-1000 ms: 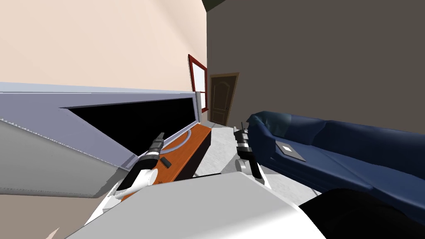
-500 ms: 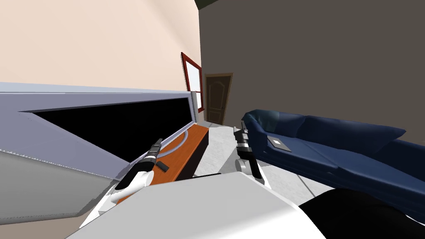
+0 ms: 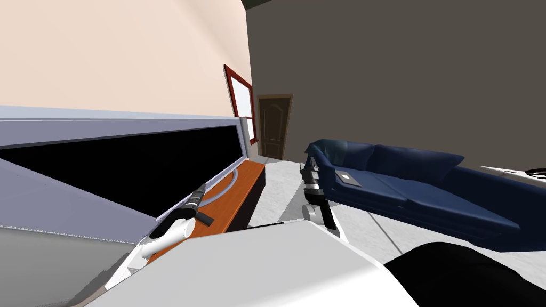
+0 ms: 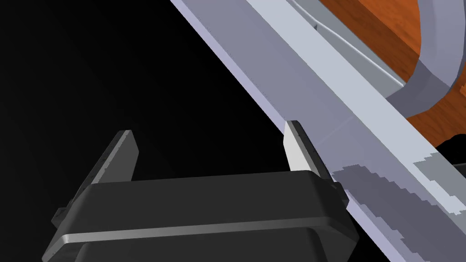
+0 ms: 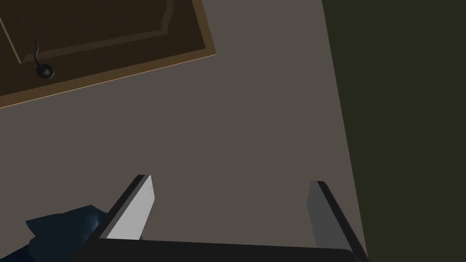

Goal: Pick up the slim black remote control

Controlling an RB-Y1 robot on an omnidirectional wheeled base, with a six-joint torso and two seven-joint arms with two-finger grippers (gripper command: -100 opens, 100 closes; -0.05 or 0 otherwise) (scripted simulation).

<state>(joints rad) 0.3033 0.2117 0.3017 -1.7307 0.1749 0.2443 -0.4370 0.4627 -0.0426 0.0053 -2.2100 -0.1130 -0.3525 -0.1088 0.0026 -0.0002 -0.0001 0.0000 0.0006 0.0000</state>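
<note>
Head view, nearest first: the slim black remote (image 3: 205, 218) lies flat on the orange wooden top of a low cabinet (image 3: 246, 180). It is close to the cabinet's near end and sits just beside the dark wrist of the robot's left arm, at a slant to the cabinet's long edge. The left gripper (image 3: 202, 187) is farther along than the remote, low over the wood and close against the bottom edge of a big television (image 3: 138, 160) that stands on the cabinet. The remote is apart from the gripper's tips. In the left wrist view its two fingers (image 4: 122, 152) are spread wide with nothing between them. They point at the black screen and the pale lavender frame (image 4: 318, 104) running along it. Beyond the frame, a curved grey foot (image 4: 432, 77) rests on the orange wood.

To the right, across a strip of light grey floor (image 3: 282, 186), the right gripper (image 3: 309, 169) is held upright in front of the robot, near the end of a navy blue sofa (image 3: 416, 184). The right wrist view shows its blades standing well apart, gripping nothing.

A flat grey slab (image 3: 347, 177) lies on the sofa's near seat cushion. Farthest off, where the cream wall meets the dark brown one, there is a brown panelled door (image 3: 273, 126) with a red-framed window (image 3: 238, 109) beside it.
</note>
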